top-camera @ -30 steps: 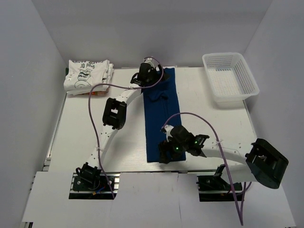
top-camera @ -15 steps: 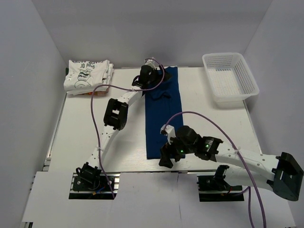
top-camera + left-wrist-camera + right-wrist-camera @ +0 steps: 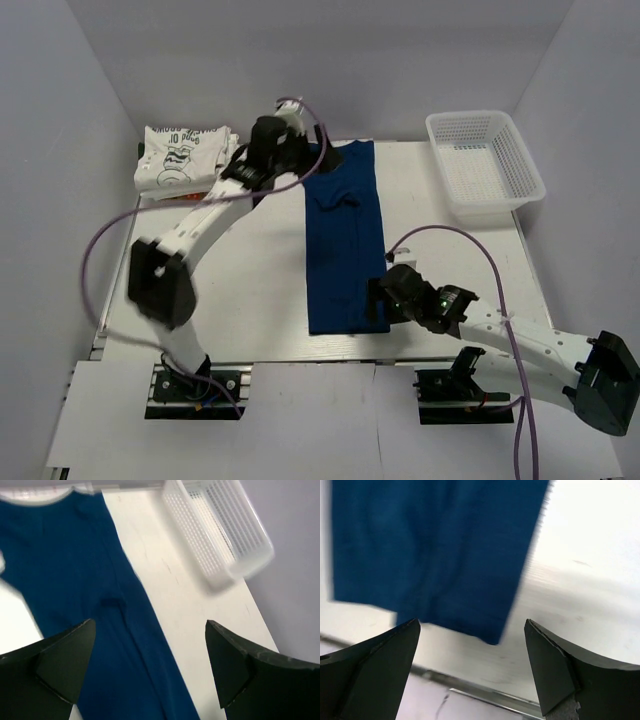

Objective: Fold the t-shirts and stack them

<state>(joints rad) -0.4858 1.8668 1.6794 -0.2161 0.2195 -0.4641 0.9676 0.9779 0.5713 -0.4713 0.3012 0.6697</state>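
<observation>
Navy t-shirt (image 3: 345,240) is laid as a long strip at frame centre, with left gripper (image 3: 150,623) and right gripper (image 3: 472,622) both held wide, nothing gripped.

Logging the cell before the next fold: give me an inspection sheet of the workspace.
Surface: white table, no spills seen.
Job's things: navy t-shirt flat in a long strip mid-table; folded white t-shirts stacked at far left corner.
Clutter: white mesh basket far right, nothing seen inside.
Grippers: left gripper near the navy shirt's far end, right gripper by its near right corner; both jaws open, empty.
Cables: purple cables loop from both arms.
Surroundings: plain pale walls on three sides.
</observation>
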